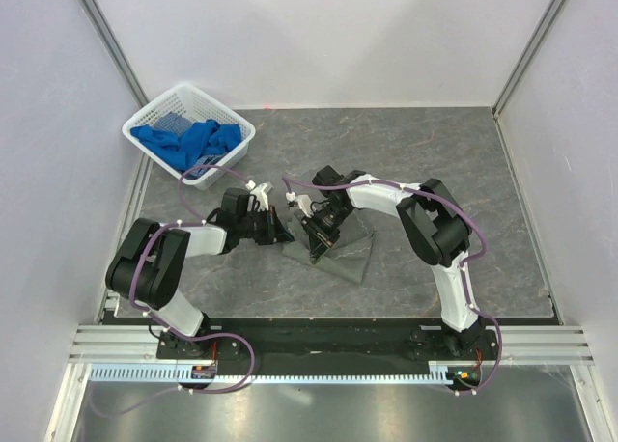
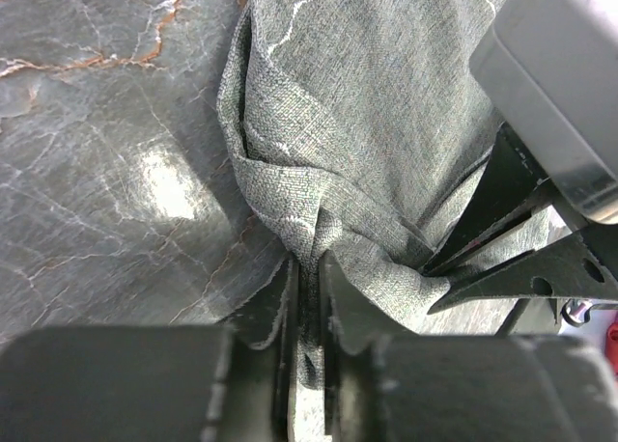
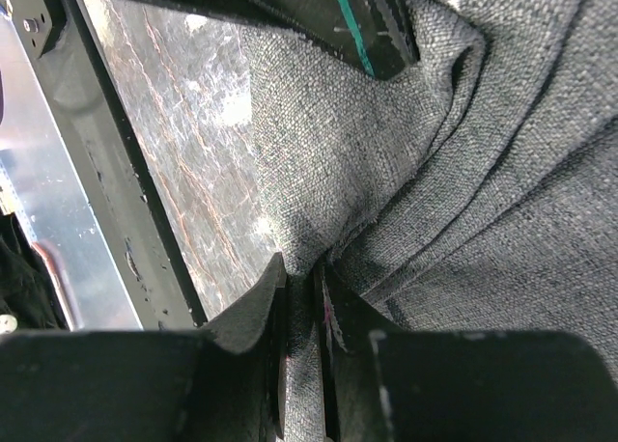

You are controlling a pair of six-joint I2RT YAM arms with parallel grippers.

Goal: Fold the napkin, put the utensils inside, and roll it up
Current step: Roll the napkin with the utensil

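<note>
Left and right jaws clamp a bunched edge of the dark grey woven napkin [image 2: 367,104] — presumably to fold it

left arm [image 1: 179,244], right arm [image 1: 430,225]: elbows bent, wrists low, reaching inward
left end effector [image 2: 307,268]: clamped on dark grey woven napkin [image 2: 367,124]
right end effector [image 3: 304,280]: clamped on same napkin

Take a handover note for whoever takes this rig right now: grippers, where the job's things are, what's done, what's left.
Left gripper: shut on a bunched fold of the napkin.
Right gripper: shut on the napkin too, close beside.
Napkin: rumpled on the table between the arms.
Fork: not visible in any view.
Done: both grips.
Left: finish folding, add fork, roll up.
</note>
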